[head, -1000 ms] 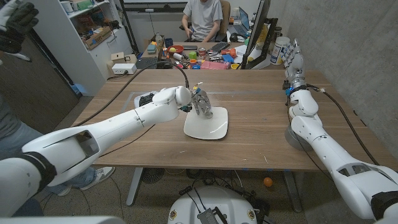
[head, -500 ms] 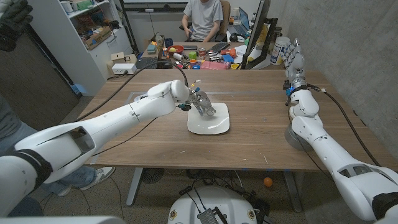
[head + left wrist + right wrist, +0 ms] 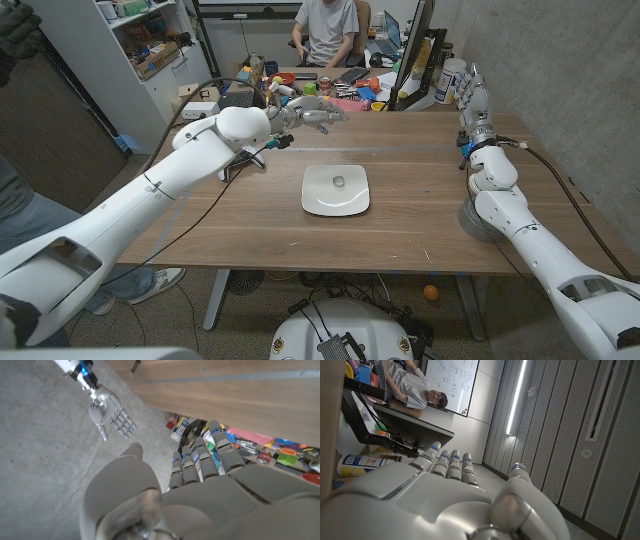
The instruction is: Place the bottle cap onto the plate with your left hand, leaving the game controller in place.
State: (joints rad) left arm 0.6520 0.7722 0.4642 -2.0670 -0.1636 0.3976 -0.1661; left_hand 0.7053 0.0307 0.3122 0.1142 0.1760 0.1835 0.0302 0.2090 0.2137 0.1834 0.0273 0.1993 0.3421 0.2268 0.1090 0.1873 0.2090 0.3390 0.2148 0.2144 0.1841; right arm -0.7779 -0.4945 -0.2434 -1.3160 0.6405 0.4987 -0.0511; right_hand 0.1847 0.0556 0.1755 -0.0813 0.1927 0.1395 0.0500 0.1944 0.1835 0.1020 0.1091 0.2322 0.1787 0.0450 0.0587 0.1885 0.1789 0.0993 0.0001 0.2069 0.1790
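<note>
Cap (image 3: pixel 339 181) on plate (image 3: pixel 320 203) — left hand (image 3: pixel 305 113) empty, raised.

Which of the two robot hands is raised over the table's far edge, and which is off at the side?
The left robot hand, empty with fingers spread, is over the far edge; the right robot hand stands upright at the far right corner.

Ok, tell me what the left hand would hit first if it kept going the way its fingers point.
Probably the clutter on the desk beyond the table's far edge: the left hand points that way, raised. Depth is unclear.
</note>
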